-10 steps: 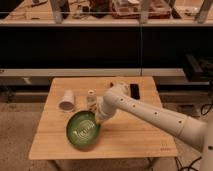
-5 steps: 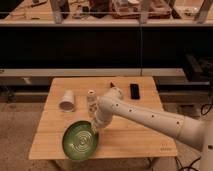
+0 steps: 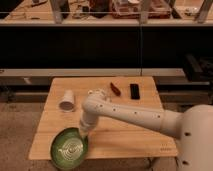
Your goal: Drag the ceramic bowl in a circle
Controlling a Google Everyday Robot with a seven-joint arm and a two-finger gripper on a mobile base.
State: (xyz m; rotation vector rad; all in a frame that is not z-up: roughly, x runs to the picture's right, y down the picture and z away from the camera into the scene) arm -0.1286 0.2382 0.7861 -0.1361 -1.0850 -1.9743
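Fingers pinched shut on upper-right rim of ceramic bowl (image 3: pixel 68 150). Gripper (image 3: pixel 84 133) points down over near-left corner of table (image 3: pixel 130 142). Bowl sits at that corner, seemingly overlapping table's near edge. Wrist rises to bent elbow above table's left half; white forearm stretches across table to robot body off its near-right corner. Paper cup (image 3: pixel 66 101) lies tipped at table's far left; red item (image 3: pixel 114 88) and black item (image 3: pixel 134 90) near far edge.

White cup (image 3: pixel 65 101), red item (image 3: pixel 114 88), black bar (image 3: pixel 134 90) lie on table (image 3: pixel 125 143).
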